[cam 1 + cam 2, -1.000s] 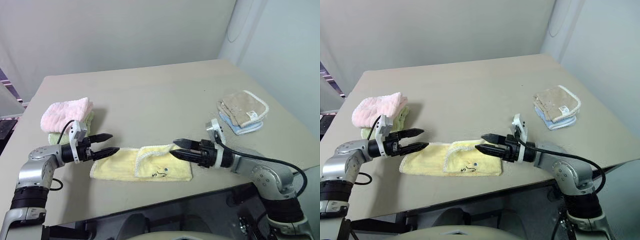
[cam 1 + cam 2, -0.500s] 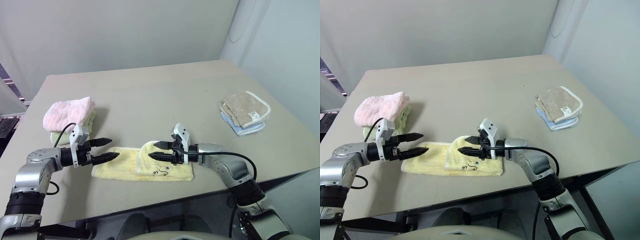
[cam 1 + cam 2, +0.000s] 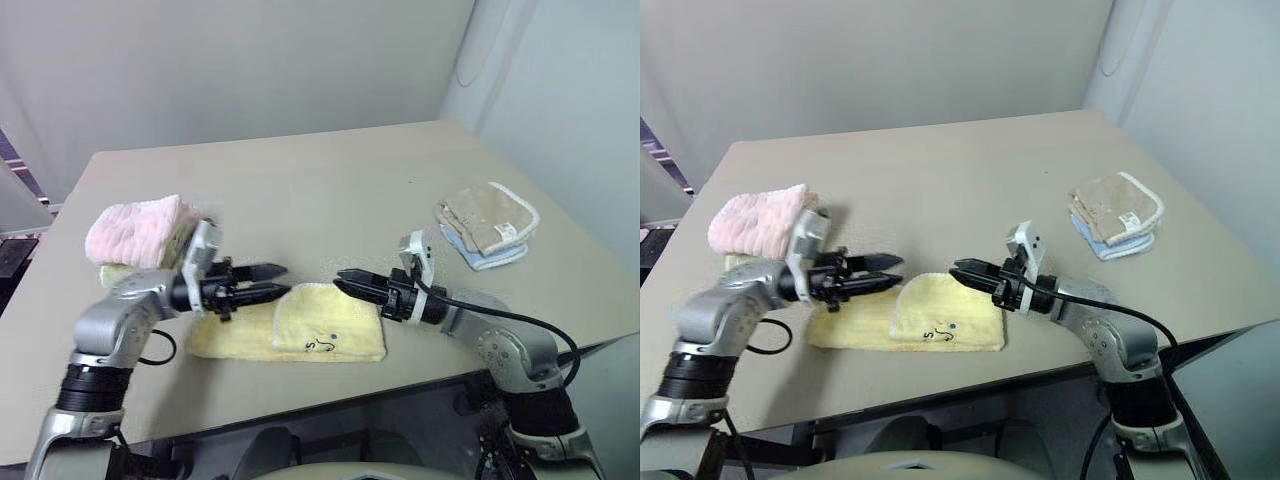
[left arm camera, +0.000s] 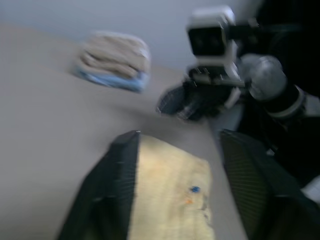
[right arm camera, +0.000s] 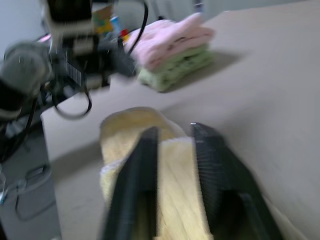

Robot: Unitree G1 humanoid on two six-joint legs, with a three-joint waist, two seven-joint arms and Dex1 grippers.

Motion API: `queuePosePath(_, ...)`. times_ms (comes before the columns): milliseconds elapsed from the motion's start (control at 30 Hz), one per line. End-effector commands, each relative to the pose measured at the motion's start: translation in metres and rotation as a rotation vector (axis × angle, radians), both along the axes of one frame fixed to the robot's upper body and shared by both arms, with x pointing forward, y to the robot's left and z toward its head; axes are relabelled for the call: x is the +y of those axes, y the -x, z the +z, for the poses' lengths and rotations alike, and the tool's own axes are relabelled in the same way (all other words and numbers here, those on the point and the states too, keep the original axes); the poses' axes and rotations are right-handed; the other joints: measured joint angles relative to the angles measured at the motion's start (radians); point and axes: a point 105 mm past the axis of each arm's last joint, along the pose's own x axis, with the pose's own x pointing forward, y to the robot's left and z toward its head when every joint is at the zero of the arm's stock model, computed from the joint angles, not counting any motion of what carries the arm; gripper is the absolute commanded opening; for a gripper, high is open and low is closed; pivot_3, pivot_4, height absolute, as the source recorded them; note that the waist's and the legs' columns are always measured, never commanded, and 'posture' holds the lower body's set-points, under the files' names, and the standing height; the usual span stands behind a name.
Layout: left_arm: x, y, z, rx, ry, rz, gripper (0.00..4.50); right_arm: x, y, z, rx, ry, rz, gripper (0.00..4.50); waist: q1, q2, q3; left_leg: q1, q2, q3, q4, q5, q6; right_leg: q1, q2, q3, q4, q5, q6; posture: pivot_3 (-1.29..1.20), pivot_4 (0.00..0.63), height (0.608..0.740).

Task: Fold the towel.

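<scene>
Silver arms w/ black cables — black 2-finger left pincer (image 3: 265, 281), right pincer (image 3: 347, 282).

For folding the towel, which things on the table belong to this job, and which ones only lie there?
Belong to the job:
- yellow towel
- left gripper
- right gripper

Only lying there:
- pink towel on a green one
- beige towel on a blue one

One pale yellow ribbed terry towel (image 3: 300, 335) lies on one beige table (image 3: 320, 190). Two stacks of folded towels sit there: pink over green (image 3: 135, 232), beige over blue (image 3: 487, 225). Two black-fingered grippers (image 3: 268, 279) (image 3: 345, 281) show.
</scene>
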Motion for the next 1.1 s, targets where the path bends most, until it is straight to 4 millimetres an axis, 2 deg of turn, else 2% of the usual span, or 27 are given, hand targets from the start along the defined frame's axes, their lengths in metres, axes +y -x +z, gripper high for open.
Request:
queuePosePath(33,-0.017,-0.009,-0.001,-0.050,-0.010,-0.044,0.85,-0.003,0.001,0.011,-0.024,-0.047,-0.032,0.00,0.001,0.000,0.000,0.000,0.000,0.000,0.001,0.000,0.000,0.000,0.001,0.000,0.000,0.000,0.000,0.00,0.000,0.740)
queuePosePath(100,-0.029,-0.014,-0.013,-0.046,-0.030,-0.057,0.17,-0.005,0.000,0.001,0.007,-0.049,-0.065,0.00,0.002,0.000,0.000,0.000,0.000,0.000,0.001,0.000,0.000,0.001,0.003,-0.001,0.000,0.000,0.000,0.00,0.000,0.740)
queuePosePath(133,-0.033,-0.017,-0.019,-0.045,-0.042,-0.055,0.02,-0.005,0.000,-0.006,0.018,-0.028,-0.073,0.00,0.002,0.000,0.000,0.000,0.000,0.000,0.002,0.000,0.000,0.001,0.003,-0.001,0.000,0.000,0.000,0.00,0.000,0.740)
queuePosePath(267,-0.044,-0.023,-0.048,-0.007,-0.085,-0.036,0.02,0.000,0.002,-0.041,0.102,0.045,-0.087,0.00,0.000,0.000,0.000,0.001,0.000,0.000,0.003,0.000,0.000,0.003,0.004,-0.001,-0.001,0.000,0.000,0.00,0.000,0.740)
queuePosePath(367,-0.044,-0.014,-0.072,0.027,-0.139,-0.058,0.02,-0.003,-0.002,-0.063,0.155,0.071,-0.148,0.00,-0.001,-0.001,0.000,0.001,0.000,0.000,0.003,0.000,0.001,0.003,0.006,0.000,0.000,0.000,0.001,0.00,0.000,0.740)
queuePosePath(500,-0.042,-0.003,-0.100,0.019,-0.238,-0.077,0.02,-0.006,0.002,-0.093,0.177,0.213,-0.151,0.00,0.000,-0.001,-0.001,0.003,0.001,0.000,0.003,0.000,0.001,0.004,0.006,0.000,0.000,0.000,0.000,0.00,0.000,0.740)
queuePosePath(600,-0.042,-0.003,-0.102,-0.010,-0.253,-0.071,0.02,-0.008,-0.001,-0.092,0.169,0.232,-0.142,0.00,0.000,-0.001,-0.001,0.013,0.002,-0.001,0.003,0.000,0.000,0.010,0.006,0.000,-0.002,-0.001,0.000,0.00,0.000,0.740)
queuePosePath(733,-0.043,-0.014,-0.087,-0.059,-0.216,-0.027,0.02,-0.010,-0.005,-0.081,0.124,0.239,-0.113,0.00,0.001,0.000,0.000,0.016,0.002,-0.001,0.001,-0.002,-0.003,0.013,0.001,-0.001,-0.003,-0.001,0.000,0.00,0.000,0.740)
queuePosePath(833,-0.042,-0.021,-0.066,-0.082,-0.160,0.001,0.64,-0.007,-0.004,-0.065,0.095,0.194,-0.069,0.00,0.002,0.000,0.000,0.016,0.001,-0.001,0.000,-0.001,-0.002,0.012,0.000,-0.001,-0.002,-0.001,0.000,0.00,0.000,0.740)
queuePosePath(933,-0.029,-0.024,-0.025,-0.128,-0.084,0.028,1.71,-0.003,-0.002,-0.047,0.054,0.157,-0.025,0.00,0.001,-0.001,0.001,0.011,0.001,-0.001,0.001,0.000,0.000,0.008,0.001,-0.001,-0.001,-0.001,0.001,0.00,0.000,0.740)
queuePosePath(1033,0.000,-0.025,0.010,-0.118,-0.043,0.090,2.83,-0.001,-0.003,-0.039,0.043,0.143,-0.017,0.00,-0.007,-0.001,0.001,0.003,0.002,-0.002,0.001,0.000,0.000,0.002,0.003,0.000,0.000,0.001,0.005,0.00,0.000,0.740)
queuePosePath(1100,0.022,-0.024,0.017,-0.122,-0.093,0.137,3.58,0.003,-0.003,-0.037,0.040,0.141,-0.005,0.00,-0.009,-0.001,0.001,0.002,0.002,-0.003,0.000,0.000,0.000,0.001,0.004,0.000,0.000,0.001,0.005,0.00,0.000,0.740)
